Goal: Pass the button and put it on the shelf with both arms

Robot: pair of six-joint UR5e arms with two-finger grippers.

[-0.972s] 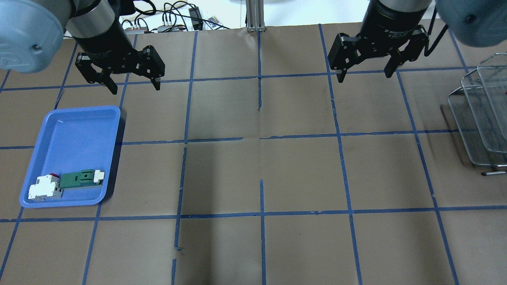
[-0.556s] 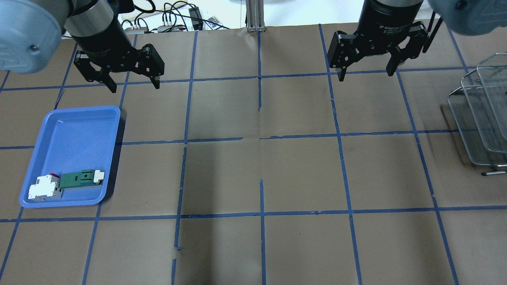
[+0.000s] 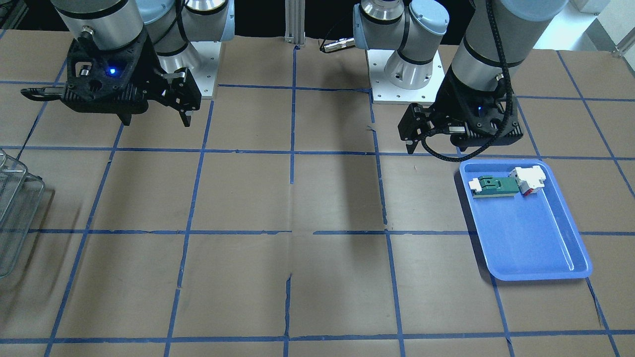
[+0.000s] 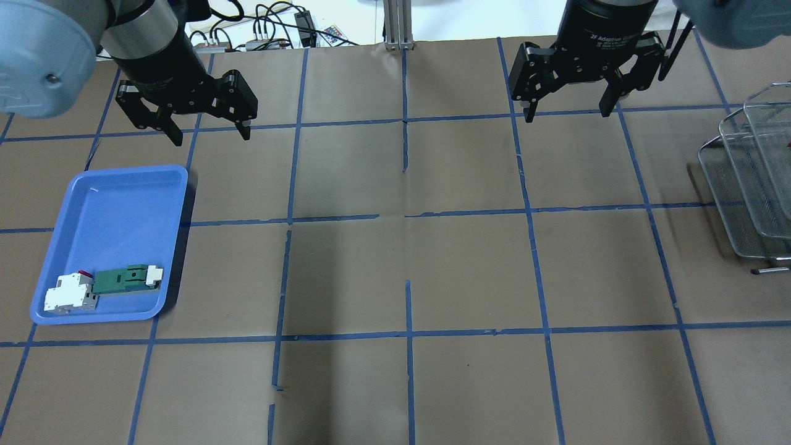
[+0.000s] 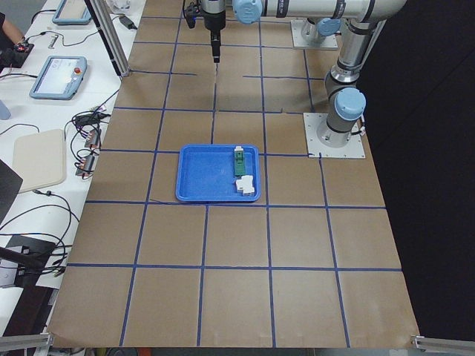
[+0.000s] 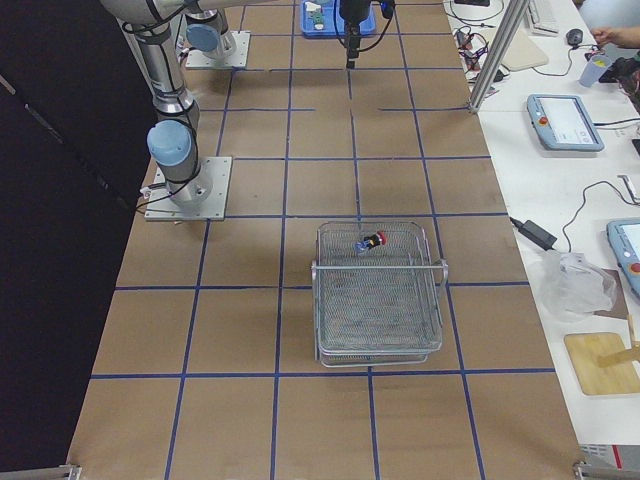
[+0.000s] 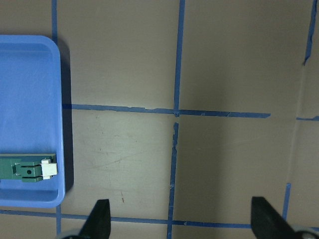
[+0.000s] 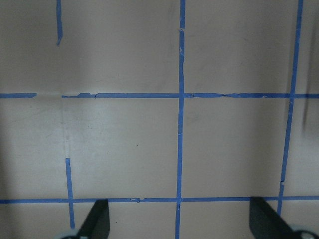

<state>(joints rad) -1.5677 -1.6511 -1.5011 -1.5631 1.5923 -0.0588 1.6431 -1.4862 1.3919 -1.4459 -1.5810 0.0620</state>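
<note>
Blue tray (image 4: 117,216) with green-and-white part (image 4: 123,279) beside white-and-red block (image 4: 67,295)

The brown gridded table (image 4: 469,272) carries a blue tray (image 4: 117,222) and the shelf (image 6: 380,310).

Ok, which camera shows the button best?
Exterior right: the button lies unobstructed on the shelf, red cap plain. Overhead catches only a red speck at the frame's edge; front-facing shows only a shelf corner; the left view and both wrist views miss it.

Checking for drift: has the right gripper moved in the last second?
Yes. Overhead, the right gripper shifted up-frame; its fingertips, earlier past the blue tape line, now barely cross it.
</note>
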